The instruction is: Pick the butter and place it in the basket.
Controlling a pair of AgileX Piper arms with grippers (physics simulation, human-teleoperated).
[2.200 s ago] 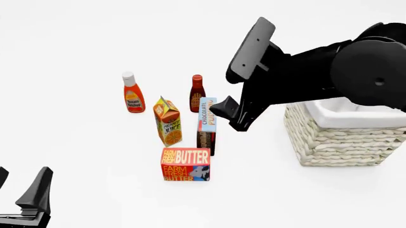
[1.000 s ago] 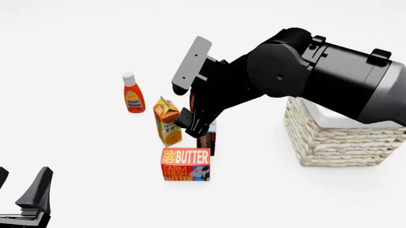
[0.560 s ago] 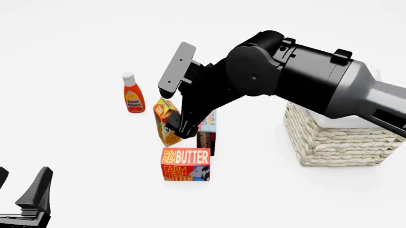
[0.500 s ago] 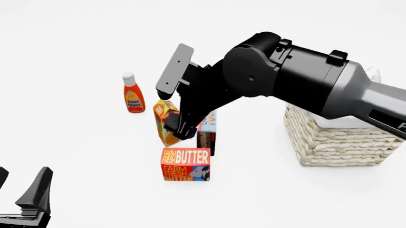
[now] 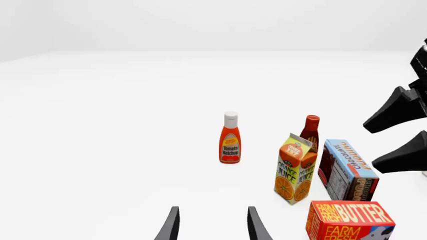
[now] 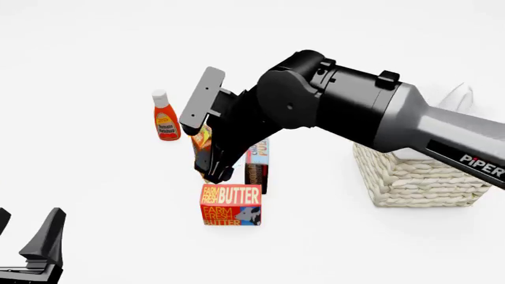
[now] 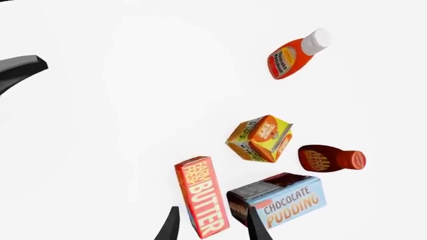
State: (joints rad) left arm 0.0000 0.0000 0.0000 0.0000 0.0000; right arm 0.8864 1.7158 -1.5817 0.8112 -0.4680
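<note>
**Butter sitting on the table under the right gripper**

The butter (image 6: 230,205) is standing upright on the white table (image 6: 94,195), nearest the arms' edge in a cluster of groceries, with nothing gripping it. Just behind it the chocolate pudding box (image 6: 257,161) and the orange juice carton (image 6: 203,139) are standing, partly hidden by the right arm. The right gripper (image 6: 213,168) is hovering just above and behind the butter, its fingers parted and holding nothing; in the right wrist view the butter (image 7: 201,196) is lying between the two fingertips. The basket (image 6: 422,177) is sitting well apart, toward the table's right edge. The left gripper (image 6: 28,245) is resting near the front-left corner, fingers spread and empty. A ketchup bottle (image 6: 165,116) is standing farther back on the left.
</note>
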